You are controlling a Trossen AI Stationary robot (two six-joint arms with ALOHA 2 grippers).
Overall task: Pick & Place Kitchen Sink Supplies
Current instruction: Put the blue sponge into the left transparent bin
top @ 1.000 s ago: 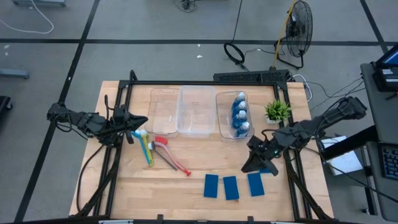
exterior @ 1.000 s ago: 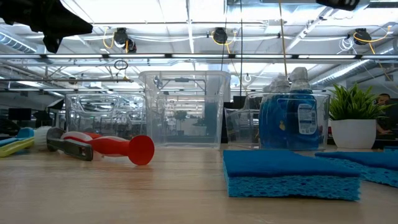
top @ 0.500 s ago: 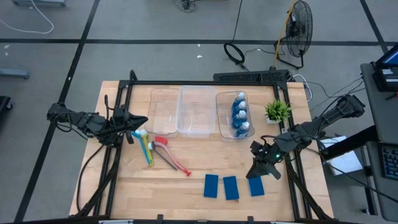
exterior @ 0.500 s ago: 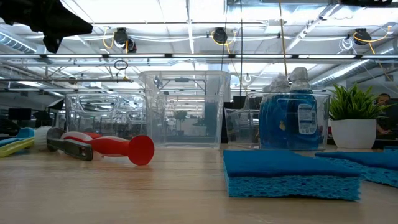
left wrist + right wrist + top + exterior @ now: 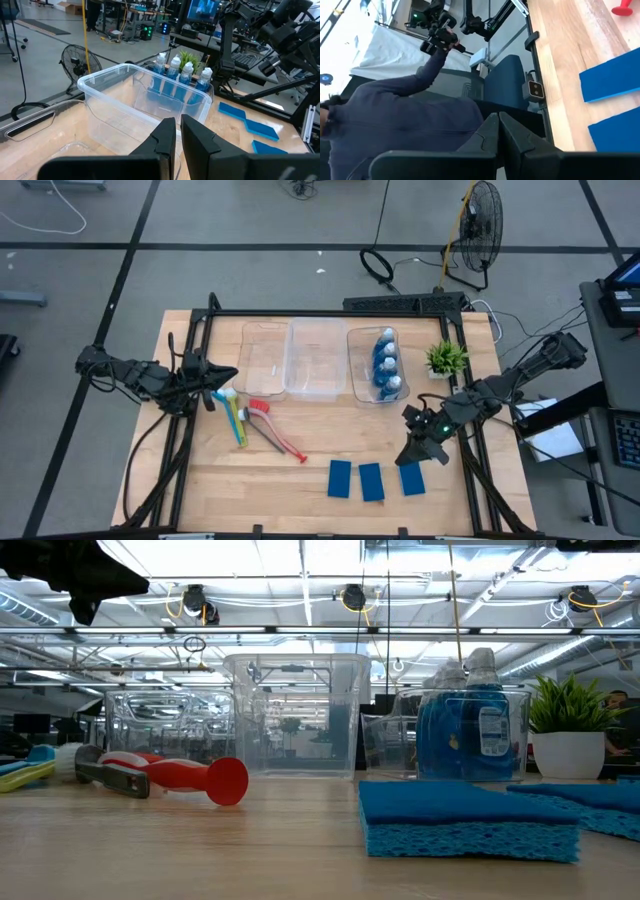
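The left gripper hovers at the table's left side with its fingers pressed nearly together on nothing. Just in front of it lie the dish brushes: the light blue brush and yellow-green brush side by side, long axes running toward the front edge, and the red brush slanting away from this claw, bristle head nearest it and round handle end farthest. Beyond its tips stand three clear plastic bins in a row, thin-walled and round-cornered; the one farthest from this claw holds the blue-and-white bottles, upright in a line, caps white. The table is pale wood with a black frame; grey floor, cables and a fan lie behind. Three flat blue sponges, rectangular and porous-edged, lie in a row near the front, long axes front to back. The right gripper hangs closed and empty, well above the rightmost sponge. A small green potted plant stands behind this claw. A person in a dark sleeve shows past the table edge.
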